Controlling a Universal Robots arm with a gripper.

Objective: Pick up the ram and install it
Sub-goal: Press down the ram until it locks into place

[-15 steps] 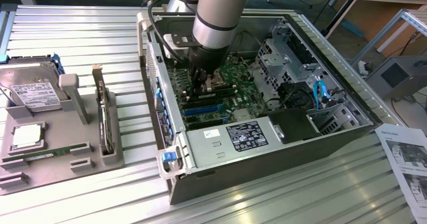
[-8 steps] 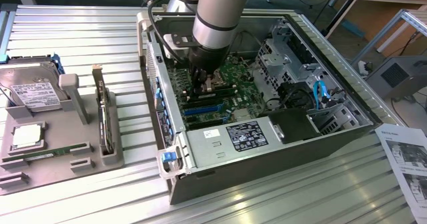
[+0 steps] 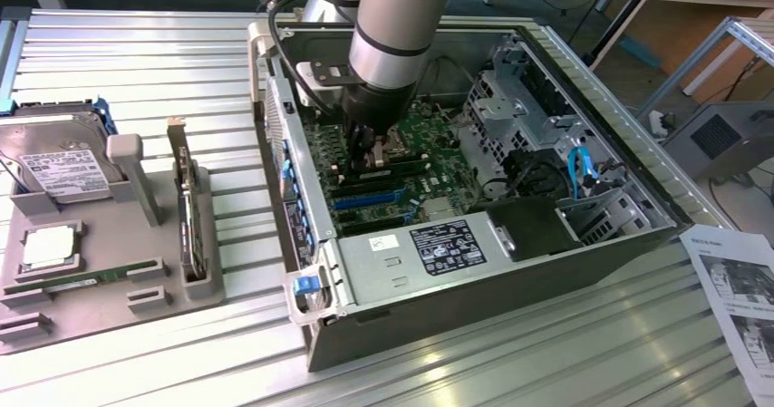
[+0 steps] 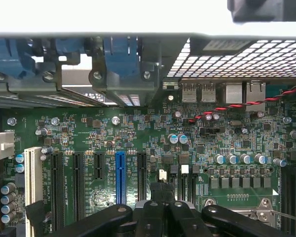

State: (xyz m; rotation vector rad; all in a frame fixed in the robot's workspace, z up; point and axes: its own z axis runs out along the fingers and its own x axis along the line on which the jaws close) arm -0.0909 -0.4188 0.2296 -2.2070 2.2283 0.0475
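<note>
Ram (image 3: 91, 277): lying flat in the grey holder tray (image 3: 72, 312) on the table (image 3: 508, 362), long axis 8-to-2 o'clock, partly sunk in its slot. Claw (image 3: 379, 150): fingers together, empty, inside the computer case (image 3: 484, 271) over the motherboard (image 4: 138, 133); tips hidden.

the computer case (image 3: 484, 271) lies open on the desk (image 3: 145, 53); a parts tray (image 3: 115, 289) sits at the exterior view's left, the ram (image 3: 91, 278) in it.
</note>
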